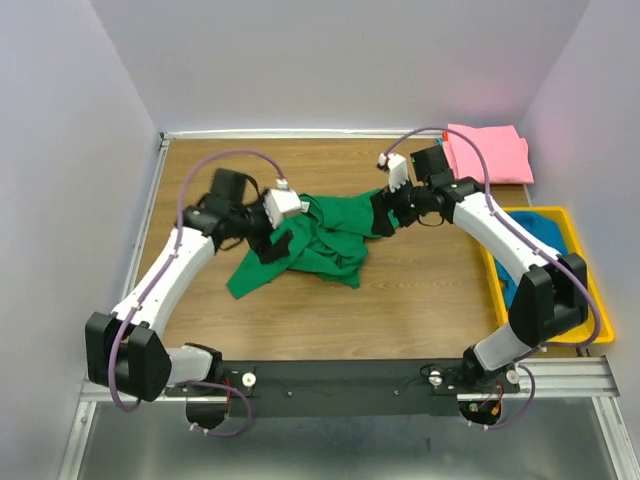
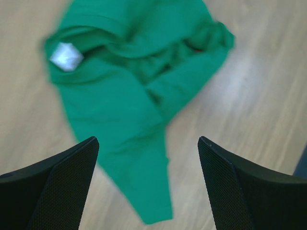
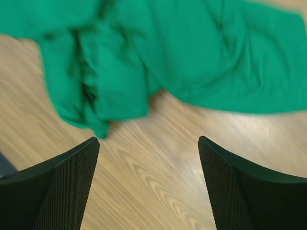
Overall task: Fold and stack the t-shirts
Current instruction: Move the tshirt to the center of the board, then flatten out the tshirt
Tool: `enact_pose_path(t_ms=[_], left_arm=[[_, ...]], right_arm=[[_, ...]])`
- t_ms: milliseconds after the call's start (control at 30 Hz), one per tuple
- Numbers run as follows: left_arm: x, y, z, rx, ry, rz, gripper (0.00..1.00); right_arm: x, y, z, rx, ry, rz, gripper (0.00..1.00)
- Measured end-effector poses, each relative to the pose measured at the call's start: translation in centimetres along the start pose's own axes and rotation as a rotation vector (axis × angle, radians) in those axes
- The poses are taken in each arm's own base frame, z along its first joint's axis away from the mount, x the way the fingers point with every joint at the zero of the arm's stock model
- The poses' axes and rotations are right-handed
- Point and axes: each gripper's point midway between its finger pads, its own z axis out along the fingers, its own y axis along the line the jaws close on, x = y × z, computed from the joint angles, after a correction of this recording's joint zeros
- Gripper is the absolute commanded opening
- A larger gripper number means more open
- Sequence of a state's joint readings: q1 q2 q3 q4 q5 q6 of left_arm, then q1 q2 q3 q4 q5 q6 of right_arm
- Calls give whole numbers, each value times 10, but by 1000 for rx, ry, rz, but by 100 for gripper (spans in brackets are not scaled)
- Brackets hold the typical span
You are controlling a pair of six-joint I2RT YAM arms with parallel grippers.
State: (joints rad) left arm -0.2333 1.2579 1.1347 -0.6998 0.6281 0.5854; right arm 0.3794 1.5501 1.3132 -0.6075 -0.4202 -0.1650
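In the far corner (overhead only) lies a pink t-shirt (image 1: 488, 152).

A wood-grain counter (image 1: 420, 300) sits boxed in by three plain, pale panels: a left wall (image 1: 60, 150), a back wall (image 1: 340, 60) and a right wall (image 1: 600, 100), all lavender-white under soft, even light. A faint pink tint shows on the back wall near its right corner. A thin metal frame (image 1: 152, 215) edges the counter's left side. Along the near edge run a black strip (image 1: 350, 385) and an aluminium rail (image 1: 575, 375), with a dull grey sheet (image 1: 350, 450) below.
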Motion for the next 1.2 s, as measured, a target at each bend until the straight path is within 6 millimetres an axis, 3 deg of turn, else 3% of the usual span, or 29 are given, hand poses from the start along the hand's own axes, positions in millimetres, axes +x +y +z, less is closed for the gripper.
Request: enact_pose_path(t_ms=[67, 133, 400, 700, 867, 967, 1067, 1100, 1167, 1200], left_arm=[[24, -26, 24, 83, 80, 18, 89], [54, -38, 38, 125, 176, 6, 88], [110, -32, 44, 101, 360, 10, 88], [150, -37, 46, 121, 487, 6, 87], [167, -32, 57, 126, 539, -9, 69], [179, -29, 62, 120, 581, -14, 63], [181, -22, 62, 89, 593, 5, 54], [181, -20, 62, 83, 596, 11, 49], [183, -17, 61, 67, 606, 24, 31], [183, -15, 61, 59, 609, 33, 24]], right_arm=[[24, -13, 10, 42, 81, -16, 80], [35, -27, 20, 79, 127, -49, 75], [68, -64, 53, 133, 259, -174, 69], [75, -93, 83, 171, 276, -322, 72], [82, -105, 104, 171, 291, -368, 63], [74, -113, 109, 191, 271, -407, 58], [70, -119, 111, 211, 260, -449, 44], [70, -120, 112, 216, 258, -462, 34], [69, -123, 113, 229, 256, -484, 21], [70, -125, 113, 233, 257, -495, 5]])
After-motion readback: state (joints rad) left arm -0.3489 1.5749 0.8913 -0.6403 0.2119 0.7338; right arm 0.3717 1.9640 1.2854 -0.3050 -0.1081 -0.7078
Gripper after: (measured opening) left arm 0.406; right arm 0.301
